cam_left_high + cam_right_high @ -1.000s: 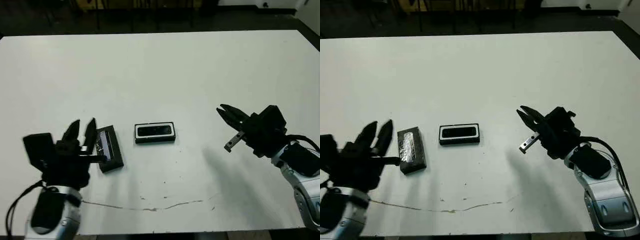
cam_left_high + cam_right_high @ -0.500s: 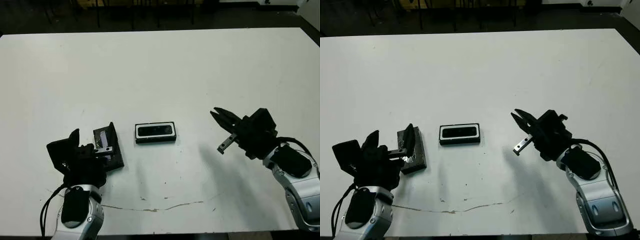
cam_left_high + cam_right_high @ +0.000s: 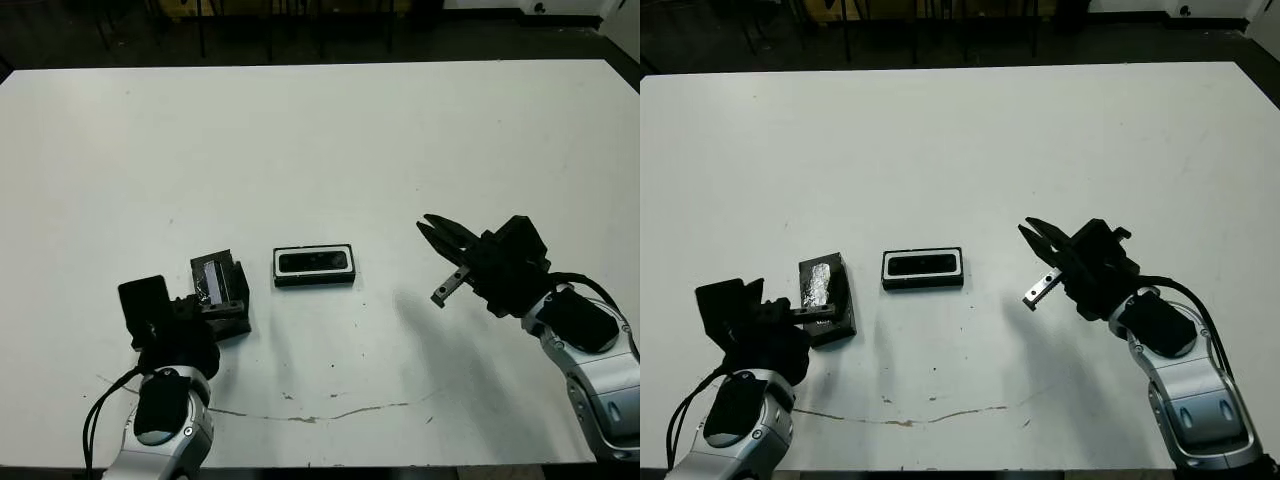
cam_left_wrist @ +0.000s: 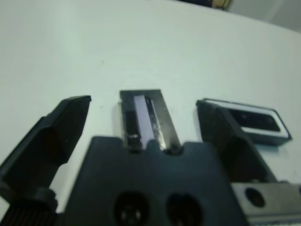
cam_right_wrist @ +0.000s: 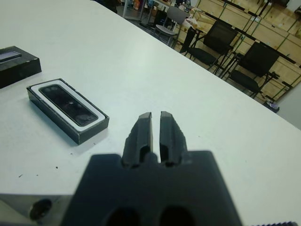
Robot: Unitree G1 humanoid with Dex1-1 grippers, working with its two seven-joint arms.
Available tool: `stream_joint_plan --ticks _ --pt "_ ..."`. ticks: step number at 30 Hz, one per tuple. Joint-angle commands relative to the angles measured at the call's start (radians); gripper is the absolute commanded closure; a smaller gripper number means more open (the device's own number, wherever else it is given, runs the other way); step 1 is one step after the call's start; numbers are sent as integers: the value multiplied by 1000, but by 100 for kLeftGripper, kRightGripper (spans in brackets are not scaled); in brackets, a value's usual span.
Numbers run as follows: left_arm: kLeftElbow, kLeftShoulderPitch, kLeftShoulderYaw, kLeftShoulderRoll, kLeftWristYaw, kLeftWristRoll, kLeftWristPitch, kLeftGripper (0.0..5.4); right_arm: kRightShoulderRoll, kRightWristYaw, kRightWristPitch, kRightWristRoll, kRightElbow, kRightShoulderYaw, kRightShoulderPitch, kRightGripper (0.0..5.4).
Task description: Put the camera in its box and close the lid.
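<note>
The camera (image 3: 314, 262) lies inside the box (image 3: 314, 279) at the middle of the white surface (image 3: 320, 140). The lid (image 3: 220, 290) rests just left of the box (label patch up), between the spread fingers of the left hand (image 4: 146, 122). The right hand (image 3: 434, 233) hovers well right of the box, fingers pressed together.

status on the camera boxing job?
Done: camera lies inside the box. In hand: left gripper, open, straddles the lid, which sits on the table left of the box, not yet gripped. Right gripper is shut, off to the right, empty. Left: lift lid, close box.
</note>
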Motion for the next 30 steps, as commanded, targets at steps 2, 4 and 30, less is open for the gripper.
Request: stream_joint_plan --ticks 2,4,30 --pt "-28 31 -15 -28 -8 -31 75 0 9 -6 8 -14 4 19 0 540" --pt "-18 43 -9 -41 -23 -66 53 0 10 -13 18 -19 1 21 2 540" --pt "48 49 -55 -21 51 -79 47 0 2 -5 9 -23 -3 20 16 540"
